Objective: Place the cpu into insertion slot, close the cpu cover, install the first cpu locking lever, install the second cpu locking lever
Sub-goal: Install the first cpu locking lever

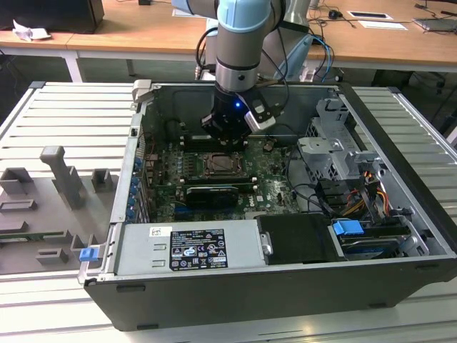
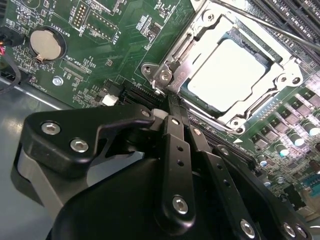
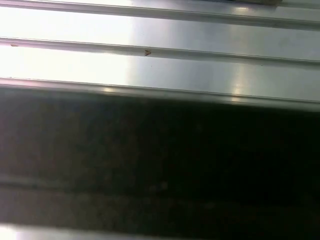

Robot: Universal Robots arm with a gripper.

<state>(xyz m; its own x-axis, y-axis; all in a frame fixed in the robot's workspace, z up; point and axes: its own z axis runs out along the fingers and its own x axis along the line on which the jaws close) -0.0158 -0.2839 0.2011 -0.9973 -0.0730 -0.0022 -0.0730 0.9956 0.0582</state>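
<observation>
One arm (image 1: 239, 43) reaches straight down into the case (image 1: 285, 286), claw (image 2: 175, 107) pinched narrow beside the cpu cover (image 2: 210, 30)

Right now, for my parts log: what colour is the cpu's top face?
Pale silvery white; the cpu shows best in the second wrist view.

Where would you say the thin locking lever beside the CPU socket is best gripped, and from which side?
Probably the straight shaft of the locking lever, pinched across its thickness from above: it is a slim bar running along one edge of the cpu cover.
</observation>
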